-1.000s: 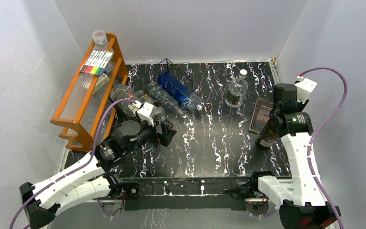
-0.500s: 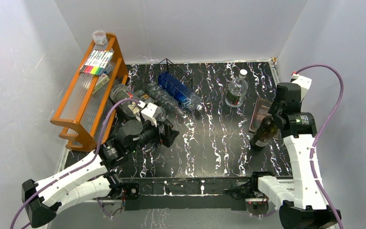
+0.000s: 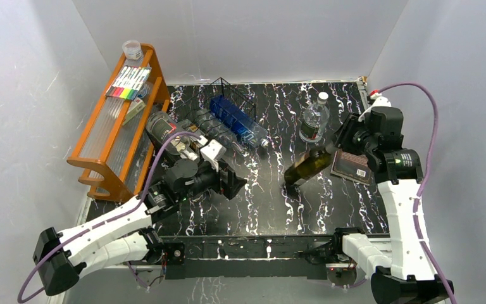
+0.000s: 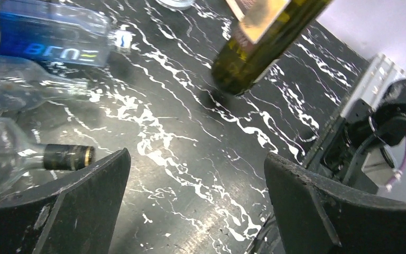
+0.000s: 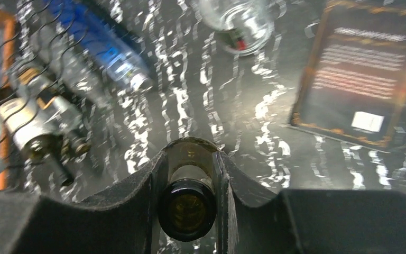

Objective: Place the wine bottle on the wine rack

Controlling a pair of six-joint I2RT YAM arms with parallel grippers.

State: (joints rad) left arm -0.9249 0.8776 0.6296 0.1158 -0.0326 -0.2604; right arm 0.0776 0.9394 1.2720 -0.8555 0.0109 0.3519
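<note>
Green wine bottle [image 3: 305, 167]; neck mostly hidden

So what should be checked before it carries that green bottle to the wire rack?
1. Grip: right gripper shut on the green bottle at its neck. Ok.
2. Bottle off the table: tilted, base lifted. Ok.
3. Free place on the wire rack: blue bottle and clear bottles lie there. Cannot tell.
4. Left gripper: open, empty, well above the table before the rack, maybe in the way. Cannot tell.
5. Standing clear bottle: apart from the carried one. Ok.
</note>
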